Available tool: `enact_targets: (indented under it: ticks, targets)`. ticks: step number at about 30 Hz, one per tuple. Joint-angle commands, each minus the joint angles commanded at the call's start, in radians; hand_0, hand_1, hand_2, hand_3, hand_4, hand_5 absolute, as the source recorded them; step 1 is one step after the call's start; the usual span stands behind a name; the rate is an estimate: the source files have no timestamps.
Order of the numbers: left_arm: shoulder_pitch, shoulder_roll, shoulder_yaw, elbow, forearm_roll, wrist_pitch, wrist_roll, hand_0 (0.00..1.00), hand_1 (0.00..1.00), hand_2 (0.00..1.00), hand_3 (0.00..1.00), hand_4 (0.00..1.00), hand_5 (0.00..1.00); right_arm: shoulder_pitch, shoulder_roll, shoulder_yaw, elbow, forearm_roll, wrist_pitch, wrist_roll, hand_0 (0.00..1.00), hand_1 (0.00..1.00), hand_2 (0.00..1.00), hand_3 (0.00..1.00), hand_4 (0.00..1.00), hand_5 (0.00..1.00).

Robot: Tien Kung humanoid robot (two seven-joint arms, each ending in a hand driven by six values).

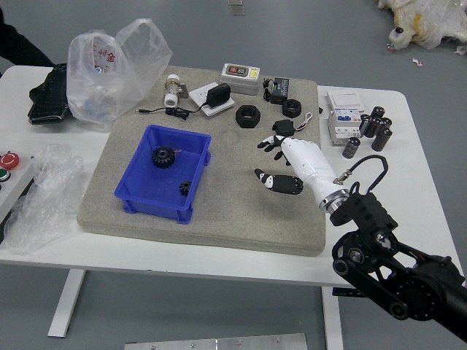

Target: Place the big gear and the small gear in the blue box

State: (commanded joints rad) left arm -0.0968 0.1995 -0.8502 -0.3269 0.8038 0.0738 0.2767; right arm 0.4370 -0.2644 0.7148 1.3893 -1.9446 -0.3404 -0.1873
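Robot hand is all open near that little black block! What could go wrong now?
The right hand might bump the black block, because its spread fingers are close to it. And if the arm swung into the blue box, the big gear and small gear inside could slide around.

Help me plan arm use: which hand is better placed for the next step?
Right, probably. The big gear and small gear lie in the blue box, so only adjustment or withdrawal seems to remain; the right hand is over the mat, fingers spread, empty; the left arm is out of view.
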Motion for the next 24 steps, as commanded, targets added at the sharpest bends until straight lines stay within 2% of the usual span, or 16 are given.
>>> enact_targets:
  ticks: [4,5,10,11,16,17,22,23,24]
  targets:
    - [-0.001,0.0,-0.01,-0.001,0.012,-0.002,0.006,0.643,0.665,0.636,0.688,0.683,0.162,0.094,0.044,-0.082,-0.023,0.019,0.023,-0.012,0.379,0.489,0.583,0.598,0.673,0.279]
    - [-0.003,0.001,-0.011,-0.001,0.015,-0.003,0.006,0.643,0.665,0.635,0.687,0.683,0.162,0.122,0.057,-0.106,-0.036,0.02,0.031,-0.017,0.402,0.521,0.582,0.589,0.688,0.281]
    - [-0.008,0.003,-0.014,-0.001,0.02,-0.004,0.008,0.643,0.665,0.635,0.687,0.683,0.162,0.251,0.109,-0.221,-0.111,0.015,0.079,-0.038,0.402,0.521,0.582,0.589,0.688,0.281]
    - [-0.009,0.003,-0.014,-0.002,0.021,-0.004,0.009,0.643,0.665,0.635,0.687,0.683,0.162,0.272,0.114,-0.24,-0.122,0.013,0.087,-0.042,0.448,0.575,0.623,0.613,0.705,0.293]
    - [-0.007,0.005,-0.025,-0.003,0.033,-0.005,0.016,0.643,0.665,0.635,0.687,0.683,0.162,0.382,0.147,-0.337,-0.176,0.014,0.131,-0.057,0.448,0.575,0.623,0.613,0.705,0.293]
    - [-0.007,0.005,-0.025,-0.003,0.034,-0.005,0.017,0.643,0.665,0.635,0.688,0.683,0.161,0.398,0.153,-0.351,-0.184,0.015,0.138,-0.06,0.596,0.688,0.687,0.671,0.697,0.274]
    - [-0.01,0.005,-0.028,-0.004,0.039,-0.006,0.018,0.643,0.665,0.635,0.688,0.683,0.161,0.494,0.188,-0.416,-0.225,0.026,0.174,-0.07,0.596,0.688,0.687,0.671,0.697,0.274]
    - [-0.011,0.005,-0.028,-0.004,0.04,-0.006,0.018,0.643,0.665,0.635,0.688,0.684,0.161,0.508,0.194,-0.425,-0.232,0.03,0.179,-0.072,0.808,0.778,0.783,0.739,0.689,0.263]
    - [-0.011,0.006,-0.028,-0.004,0.04,-0.006,0.018,0.643,0.665,0.635,0.688,0.684,0.161,0.524,0.201,-0.436,-0.241,0.036,0.187,-0.074,0.808,0.778,0.783,0.739,0.689,0.263]
